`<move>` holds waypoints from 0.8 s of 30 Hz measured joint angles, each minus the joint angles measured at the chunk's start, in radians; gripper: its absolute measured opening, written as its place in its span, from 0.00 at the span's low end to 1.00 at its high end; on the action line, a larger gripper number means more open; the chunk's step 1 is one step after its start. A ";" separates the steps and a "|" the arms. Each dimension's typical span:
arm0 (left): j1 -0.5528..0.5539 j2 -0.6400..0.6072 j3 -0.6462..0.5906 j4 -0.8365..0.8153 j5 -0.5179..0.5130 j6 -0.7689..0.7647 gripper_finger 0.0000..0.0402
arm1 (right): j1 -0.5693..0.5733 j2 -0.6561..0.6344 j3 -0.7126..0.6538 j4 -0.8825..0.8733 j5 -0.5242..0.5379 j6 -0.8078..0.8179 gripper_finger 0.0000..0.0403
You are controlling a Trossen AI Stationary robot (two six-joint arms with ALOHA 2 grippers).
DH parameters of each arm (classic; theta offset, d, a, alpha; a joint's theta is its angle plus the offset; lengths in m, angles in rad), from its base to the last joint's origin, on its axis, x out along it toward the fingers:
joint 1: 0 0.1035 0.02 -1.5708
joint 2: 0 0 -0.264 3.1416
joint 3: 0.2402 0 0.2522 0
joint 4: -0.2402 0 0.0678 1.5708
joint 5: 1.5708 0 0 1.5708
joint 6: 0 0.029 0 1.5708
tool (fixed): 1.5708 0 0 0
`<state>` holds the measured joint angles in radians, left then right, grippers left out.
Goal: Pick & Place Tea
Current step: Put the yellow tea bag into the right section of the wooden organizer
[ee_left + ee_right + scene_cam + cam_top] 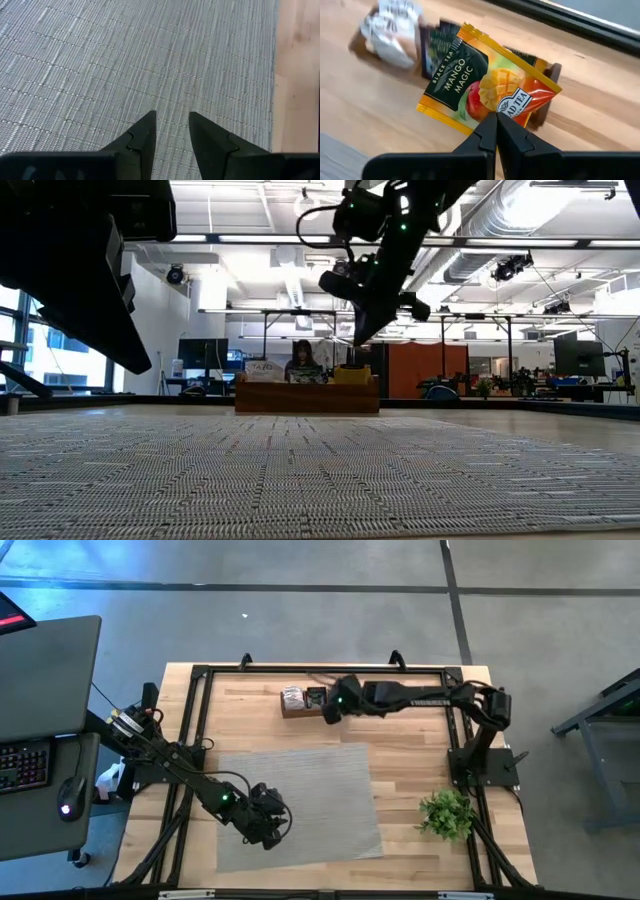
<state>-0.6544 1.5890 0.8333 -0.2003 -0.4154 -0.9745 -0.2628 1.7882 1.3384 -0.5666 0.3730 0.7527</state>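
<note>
While the right gripper [496, 122] hangs above the wooden box [303, 701] at the table's [420, 750] far edge, we see its fingers pressed together on one corner of an orange mango tea sachet [487, 82], lifted clear of the box. We note the left gripper [172, 131] low over the grey mat [300, 795], fingers parted, nothing between them.

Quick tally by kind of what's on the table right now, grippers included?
Grippers: 2, left gripper open over the grey mat, right gripper shut on the mango tea sachet
Mango tea sachet: 1
Wooden tea holder: 1, sachets inside too blurred to count
Grey mat: 1
Green plant: 1
Total: 6
</note>
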 joint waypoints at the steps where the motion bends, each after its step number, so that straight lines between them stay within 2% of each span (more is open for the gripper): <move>1: 0.000 0.000 0.000 0.000 0.000 0.000 0.29 | -0.015 0.000 0.000 0.012 -0.016 0.017 0.01; 7: 0.000 0.000 0.000 0.025 0.001 0.000 0.29 | -0.058 0.000 -0.014 0.043 -0.138 0.143 0.02; 12: 0.000 0.000 0.000 0.024 0.001 0.000 0.29 | -0.043 0.001 -0.104 0.123 -0.144 0.232 0.02; 15: 0.000 0.000 0.000 0.024 0.002 0.000 0.29 | -0.052 0.001 -0.167 0.287 -0.135 0.243 0.02; 18: 0.000 0.000 0.000 0.024 0.002 0.000 0.29 | -0.080 0.001 -0.218 0.445 -0.172 0.253 0.02; 21: 0.000 0.000 0.000 0.024 0.004 0.000 0.29 | -0.107 0.001 -0.264 0.474 -0.182 0.277 0.02; 24: 0.000 0.000 0.000 0.023 0.005 0.000 0.29 | -0.126 0.002 -0.299 0.486 -0.126 0.277 0.02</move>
<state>-0.6544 1.5890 0.8333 -0.1770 -0.4107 -0.9741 -0.3890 1.7897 1.0395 -0.0809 0.2467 1.0299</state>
